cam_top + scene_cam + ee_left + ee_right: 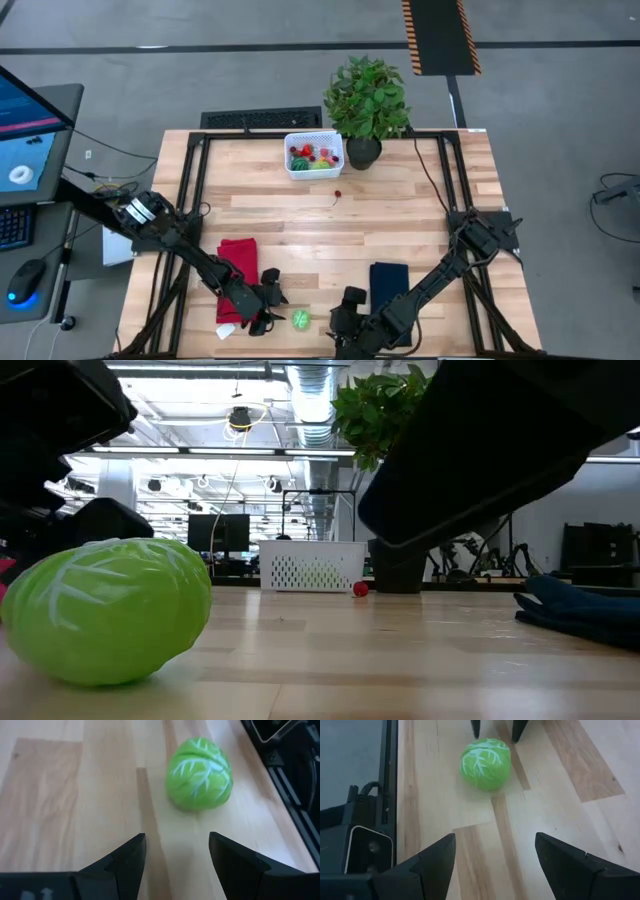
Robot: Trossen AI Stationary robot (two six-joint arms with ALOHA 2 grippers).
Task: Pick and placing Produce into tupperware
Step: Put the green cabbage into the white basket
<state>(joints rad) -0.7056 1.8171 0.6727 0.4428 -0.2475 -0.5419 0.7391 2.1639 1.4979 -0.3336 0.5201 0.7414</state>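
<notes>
Flanking the green cabbage (300, 319) low over the table, left tool (268, 310) and right tool (338, 318) both gape.

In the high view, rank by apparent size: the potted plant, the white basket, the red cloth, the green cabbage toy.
1. Potted plant, largest.
2. White basket and red cloth: they look close in size, so I will not rank them.
3. Green cabbage toy, clearly smallest.

Green cabbage (301, 320) lying on near table edge, white basket (314, 155) holding produce, far side
</notes>
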